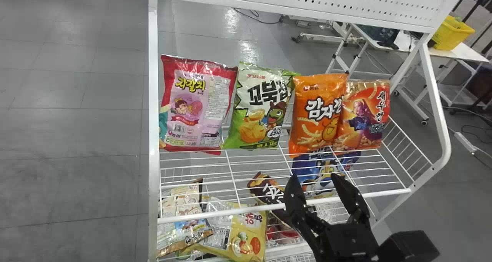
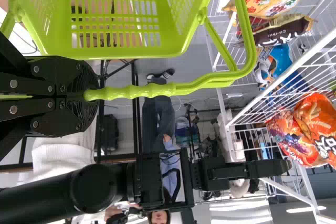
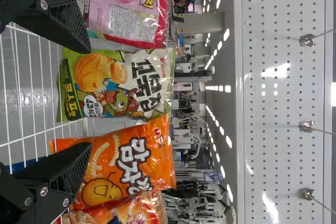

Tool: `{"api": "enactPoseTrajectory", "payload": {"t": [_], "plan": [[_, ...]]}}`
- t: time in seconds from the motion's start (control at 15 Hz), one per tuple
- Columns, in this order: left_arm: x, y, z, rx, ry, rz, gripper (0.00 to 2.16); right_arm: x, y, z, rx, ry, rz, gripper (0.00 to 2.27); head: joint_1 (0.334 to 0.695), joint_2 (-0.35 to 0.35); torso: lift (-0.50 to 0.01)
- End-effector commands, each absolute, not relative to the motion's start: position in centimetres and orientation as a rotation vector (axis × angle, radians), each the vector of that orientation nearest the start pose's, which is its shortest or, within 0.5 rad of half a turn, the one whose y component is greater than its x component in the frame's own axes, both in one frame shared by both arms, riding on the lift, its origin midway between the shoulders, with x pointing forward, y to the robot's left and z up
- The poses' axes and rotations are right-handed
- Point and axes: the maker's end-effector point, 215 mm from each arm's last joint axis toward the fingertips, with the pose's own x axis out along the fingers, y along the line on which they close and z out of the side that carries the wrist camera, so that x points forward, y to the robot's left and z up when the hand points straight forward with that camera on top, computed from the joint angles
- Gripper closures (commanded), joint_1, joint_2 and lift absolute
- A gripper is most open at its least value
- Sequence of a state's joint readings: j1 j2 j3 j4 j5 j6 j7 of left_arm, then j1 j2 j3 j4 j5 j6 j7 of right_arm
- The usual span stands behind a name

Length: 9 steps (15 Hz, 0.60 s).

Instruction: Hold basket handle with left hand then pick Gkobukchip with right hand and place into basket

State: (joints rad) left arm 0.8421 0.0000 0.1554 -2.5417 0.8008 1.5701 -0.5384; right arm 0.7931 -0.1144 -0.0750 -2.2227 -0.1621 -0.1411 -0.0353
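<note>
Right gripper: black, two flat fingers [image 1: 314, 176], nearest the head cam, around the shelf's front rail. Jaws wide, nothing between them, short of the bags.
Gkobukchip: green-and-cream glossy pillow bag [image 1: 259, 108], upright on the white wire shelf [image 1: 253, 207], 11 o'clock from the right gripper in head view.
Orange neighbour: shiny orange pillow bag [image 1: 317, 114], 12 o'clock. Main risk. Right wrist view has one finger in front of it, so a straight push in may shove it back or pinch both bags. Cause: tight spacing, wide jaws.
Pink neighbour: red-edged pink pillow bag [image 1: 196, 104], 10 o'clock. The other finger lines up near its edge, could nudge it.
Front rail: white wire, low under the approach. Too low a reach would likely bump it.
Bag grip: slick, puffy film. Shallow bite probably slips; hard squeeze crumples it or tips it backwards.
Left gripper: black [image 2: 94, 94], jaws closed on the lime-green ribbed plastic handle [image 2: 157, 89], solid contact.
Basket: lime-green slotted plastic [image 2: 126, 52], hung from that handle. Could swing or twist if the bag drops in off-centre, as the handle looks like its only support.
</note>
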Motion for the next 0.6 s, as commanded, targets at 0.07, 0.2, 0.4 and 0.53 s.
{"api": "enactPoseTrajectory", "payload": {"t": [0.07, 0.2, 0.4, 0.53], "plan": [[10.1, 0.6, -37.6, -0.917, 1.187, -0.926, 2.12, 39.9, -27.8, -32.9, 0.032, 0.025, -0.04, 0.21, 0.695, -0.35, -0.032], [10.1, 0.6, -37.7, -0.916, 1.189, -0.922, 2.12, 42.6, -27.5, -34.8, 0.044, 0.087, -0.04, 0.21, 0.695, -0.35, -0.032], [10.5, 0.7, -38.4, -0.914, 1.196, -0.914, 2.11, 45.6, -27.5, -34.8, 0.052, 0.087, -0.049, 0.21, 0.695, -0.35, -0.032], [11.1, 0.4, -38.9, -0.916, 1.198, -0.918, 2.12, 47.5, -27.5, -34.6, 0.056, 0.079, -0.056, 0.21, 0.695, -0.35, -0.032]]}}
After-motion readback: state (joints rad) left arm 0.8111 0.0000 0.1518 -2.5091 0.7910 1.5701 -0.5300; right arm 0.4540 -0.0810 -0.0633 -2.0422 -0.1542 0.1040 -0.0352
